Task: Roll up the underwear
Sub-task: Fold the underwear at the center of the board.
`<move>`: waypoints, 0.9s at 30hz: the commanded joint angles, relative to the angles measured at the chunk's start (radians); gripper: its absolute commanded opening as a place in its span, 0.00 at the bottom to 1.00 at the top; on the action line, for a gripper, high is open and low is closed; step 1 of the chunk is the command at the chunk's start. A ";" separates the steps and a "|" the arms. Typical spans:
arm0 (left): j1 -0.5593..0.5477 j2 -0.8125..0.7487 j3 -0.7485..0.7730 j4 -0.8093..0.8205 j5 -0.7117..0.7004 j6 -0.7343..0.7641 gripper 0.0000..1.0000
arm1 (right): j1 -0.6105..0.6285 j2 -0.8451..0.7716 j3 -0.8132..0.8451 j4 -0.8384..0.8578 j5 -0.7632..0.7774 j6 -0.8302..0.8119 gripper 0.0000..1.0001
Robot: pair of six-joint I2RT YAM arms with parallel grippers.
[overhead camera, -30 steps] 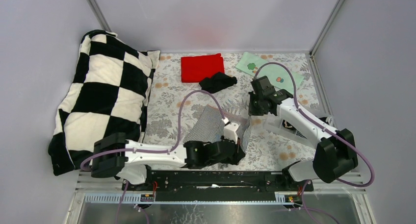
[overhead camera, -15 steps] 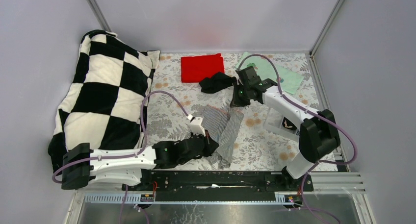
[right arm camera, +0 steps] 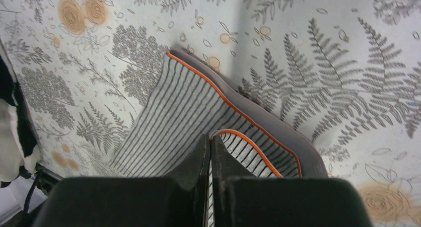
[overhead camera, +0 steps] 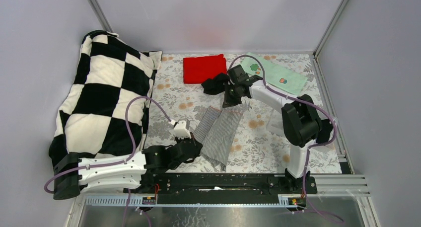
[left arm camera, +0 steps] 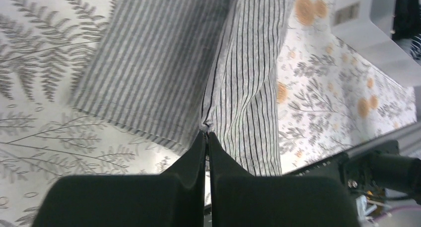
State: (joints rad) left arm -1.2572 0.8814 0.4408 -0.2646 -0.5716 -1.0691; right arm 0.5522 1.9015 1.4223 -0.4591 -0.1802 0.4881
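Pinches pinstriped underwear (overhead camera: pixel 221 132) by hem in left gripper (left arm camera: pixel 206 134) and waistband in right gripper (right arm camera: pixel 209 137), both clamped, likely to flatten it for rolling.

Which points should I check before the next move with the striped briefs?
1. Grip of left gripper on striped briefs: ok, shut on the near edge.
2. Grip of right gripper: ok, shut on the far, orange-trimmed edge.
3. Cloth smooth: not ok, a lengthwise fold shows.
4. Black briefs apart from the striped pair: ok.
5. All layers pinched: cannot tell.
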 commanded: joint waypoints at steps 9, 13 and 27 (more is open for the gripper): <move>0.082 0.045 -0.028 -0.139 -0.136 -0.033 0.00 | 0.040 0.156 0.195 -0.004 -0.035 0.010 0.00; 0.111 0.055 -0.036 -0.117 -0.119 -0.005 0.00 | 0.041 0.197 0.224 -0.006 -0.033 0.014 0.00; 0.150 0.105 -0.041 -0.145 -0.117 -0.044 0.14 | 0.043 0.251 0.272 0.017 -0.071 0.017 0.29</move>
State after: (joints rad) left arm -1.1164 0.9802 0.4084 -0.3668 -0.6540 -1.0847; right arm 0.5892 2.1483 1.6432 -0.4610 -0.2127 0.5014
